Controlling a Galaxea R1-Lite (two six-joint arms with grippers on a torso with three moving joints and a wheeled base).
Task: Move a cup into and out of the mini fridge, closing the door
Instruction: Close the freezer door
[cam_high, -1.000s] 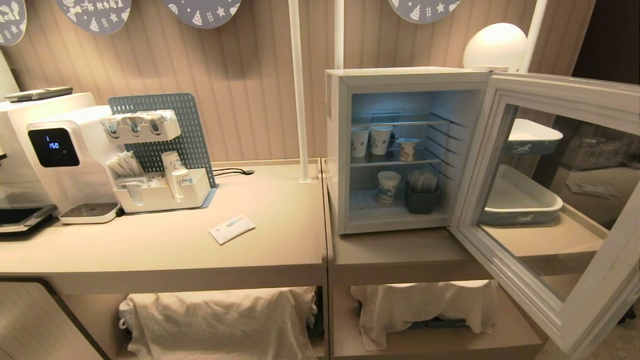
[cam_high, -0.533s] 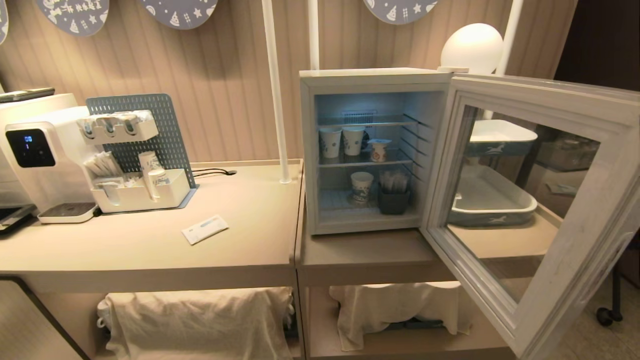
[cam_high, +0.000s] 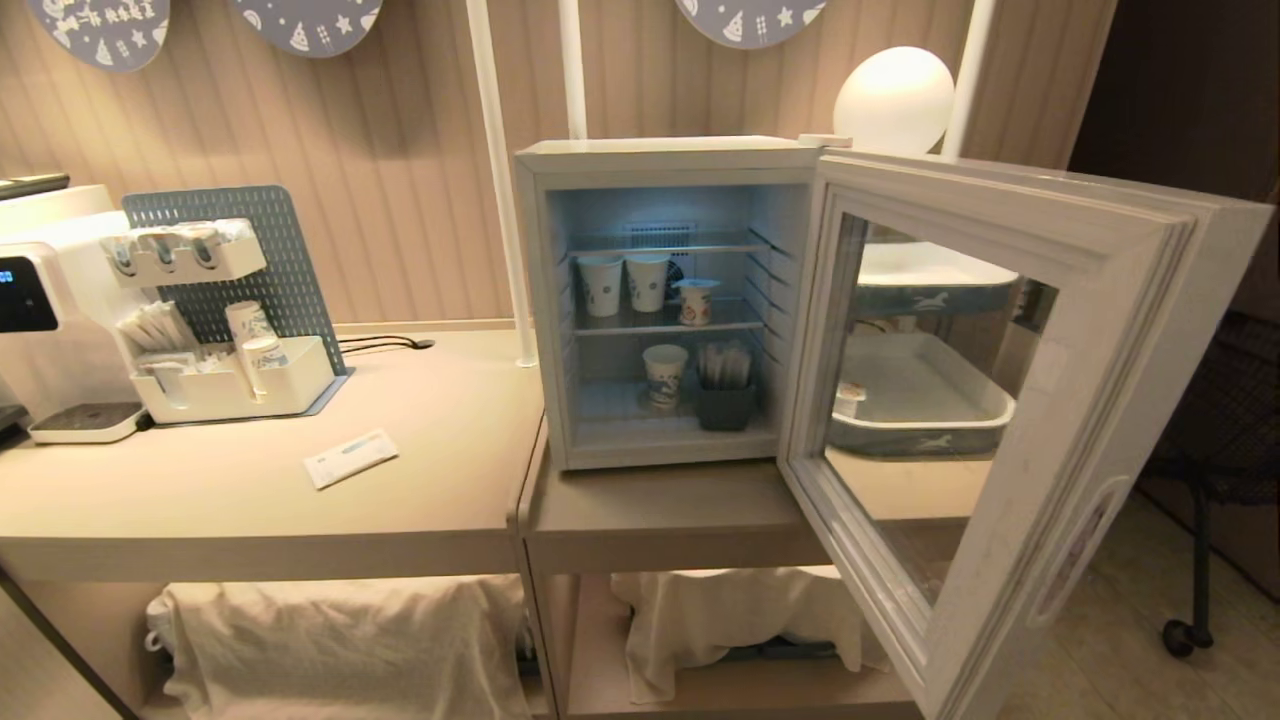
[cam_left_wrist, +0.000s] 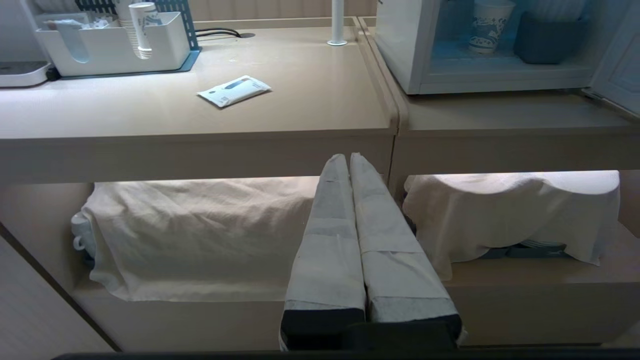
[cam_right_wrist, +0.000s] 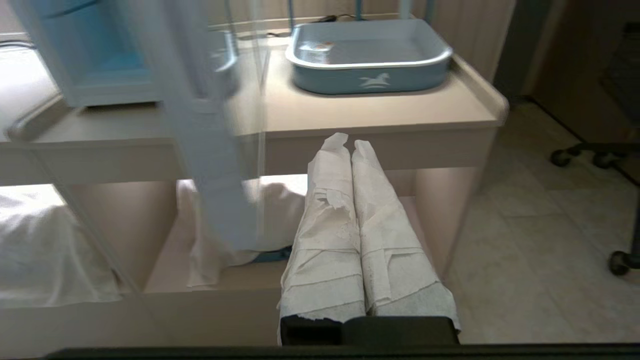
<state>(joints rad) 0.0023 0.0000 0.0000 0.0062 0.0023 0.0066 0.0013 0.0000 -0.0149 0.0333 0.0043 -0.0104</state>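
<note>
Both claws (cam_left_wrist: 349, 159) (cam_right_wrist: 345, 142) closed, empty, low before the counter, cup (cam_high: 695, 302) well above, on fridge (cam_high: 660, 150) shelf

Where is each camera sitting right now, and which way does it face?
Head view: high on the robot, looking down at the open mini fridge, its door swung right; no arm shows.
Left wrist view: low before the counter; shut left pincer shows.
Right wrist view: low, facing the blue tray; shut right pincer shows.
Shared: head and left wrist views both show the white packet.
</note>
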